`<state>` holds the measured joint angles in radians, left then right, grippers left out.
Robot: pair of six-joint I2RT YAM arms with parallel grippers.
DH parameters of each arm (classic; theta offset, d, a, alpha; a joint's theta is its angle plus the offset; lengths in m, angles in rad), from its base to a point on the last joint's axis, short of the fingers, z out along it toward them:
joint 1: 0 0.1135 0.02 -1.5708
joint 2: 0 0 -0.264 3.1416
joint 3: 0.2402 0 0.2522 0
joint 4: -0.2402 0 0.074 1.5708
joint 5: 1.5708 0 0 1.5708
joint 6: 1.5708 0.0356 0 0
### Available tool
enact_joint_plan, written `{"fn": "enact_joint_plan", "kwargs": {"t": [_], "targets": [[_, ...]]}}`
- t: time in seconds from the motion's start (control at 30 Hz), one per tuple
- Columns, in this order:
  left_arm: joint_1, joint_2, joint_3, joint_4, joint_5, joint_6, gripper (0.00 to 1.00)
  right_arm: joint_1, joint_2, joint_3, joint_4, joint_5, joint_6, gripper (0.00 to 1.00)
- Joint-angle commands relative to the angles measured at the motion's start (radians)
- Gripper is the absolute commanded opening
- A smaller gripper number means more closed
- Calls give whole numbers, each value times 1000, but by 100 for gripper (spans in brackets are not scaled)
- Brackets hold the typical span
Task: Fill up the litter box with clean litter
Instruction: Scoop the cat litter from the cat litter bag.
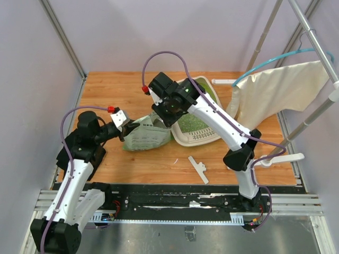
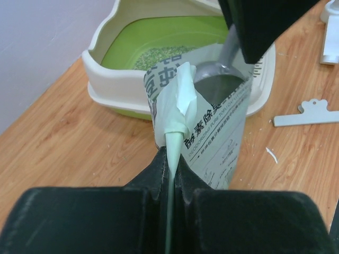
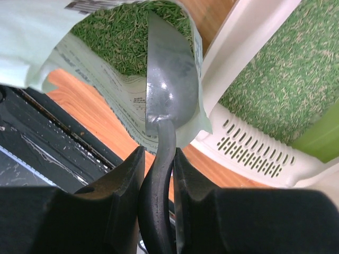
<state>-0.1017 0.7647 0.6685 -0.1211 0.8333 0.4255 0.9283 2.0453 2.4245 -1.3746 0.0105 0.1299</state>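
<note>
The cream-white litter box (image 1: 186, 138) with a green inside stands mid-table; a thin layer of clean litter (image 3: 275, 74) lies in it, as the left wrist view (image 2: 159, 53) also shows. A light green printed bag (image 1: 147, 135) stands against its left side, with more litter (image 3: 116, 37) inside. My left gripper (image 2: 174, 159) is shut on the bag's folded edge (image 2: 183, 106) and holds the mouth open. My right gripper (image 3: 159, 159) is shut on the dark handle of a silver scoop (image 3: 169, 79), whose bowl is in the bag's mouth. No granules show on the scoop (image 2: 217, 79).
A white clip (image 1: 198, 169) lies on the wood in front of the box, also in the left wrist view (image 2: 307, 114). A cream cloth (image 1: 280, 90) hangs on a metal frame at the right. A small white piece (image 1: 225, 81) lies at the back.
</note>
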Motion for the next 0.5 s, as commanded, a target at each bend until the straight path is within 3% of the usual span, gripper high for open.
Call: {"fn": "enact_joint_plan", "kwargs": {"t": [0.0,0.07,0.23,0.47], "targets": [[-4,8,126,374,127,-31,1,80,-103,-72,-116,8,68,1],[-4,5,151,331,178,-19,1,117,-133,-83,-130,5,90,1],[-4,-13,257,-24,239,160,1,138,-173,-123,-131,53,128,1],[-4,-104,189,-283,224,258,1,54,-126,-208,-45,121,191,1]]}}
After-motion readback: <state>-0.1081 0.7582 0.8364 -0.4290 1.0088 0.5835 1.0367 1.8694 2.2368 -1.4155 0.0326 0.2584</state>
